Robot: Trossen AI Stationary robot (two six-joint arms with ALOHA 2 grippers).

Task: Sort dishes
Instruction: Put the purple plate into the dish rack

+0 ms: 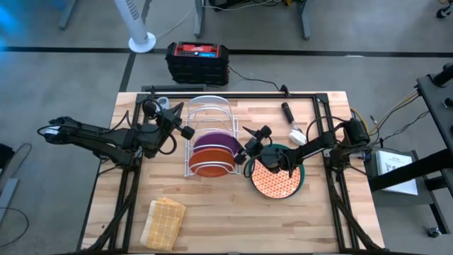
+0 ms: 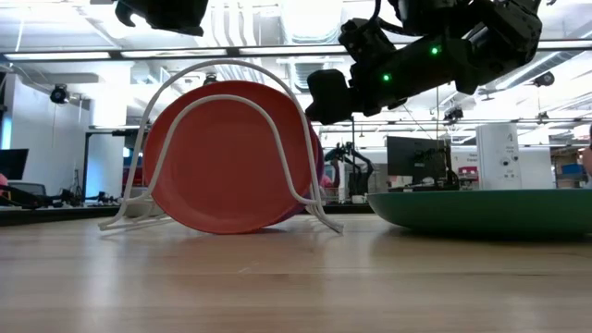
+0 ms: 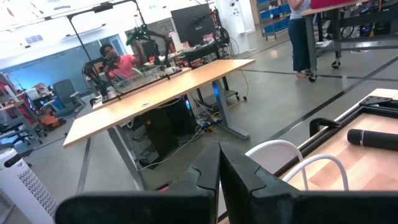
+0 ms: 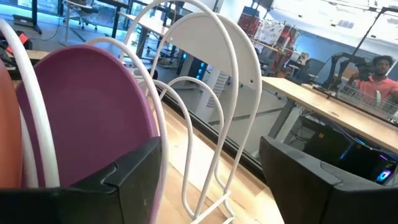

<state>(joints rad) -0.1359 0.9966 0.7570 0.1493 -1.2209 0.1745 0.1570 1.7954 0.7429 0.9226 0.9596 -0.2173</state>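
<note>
High view | orange plate [image 1: 209,167] and purple plate [image 1: 215,144] in rack [image 1: 209,113] | patterned plate [image 1: 277,183] on teal plate [image 1: 299,170] right | right gripper [image 1: 245,150] fingers wide, empty | left gripper [image 1: 185,131] fingers pressed together

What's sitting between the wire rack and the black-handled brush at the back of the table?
Nothing: in the high view, bare wood separates the white wire rack from the black-handled brush.

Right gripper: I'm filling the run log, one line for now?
right gripper: open, beside purple plate in rack | left gripper: shut, waiting
</note>
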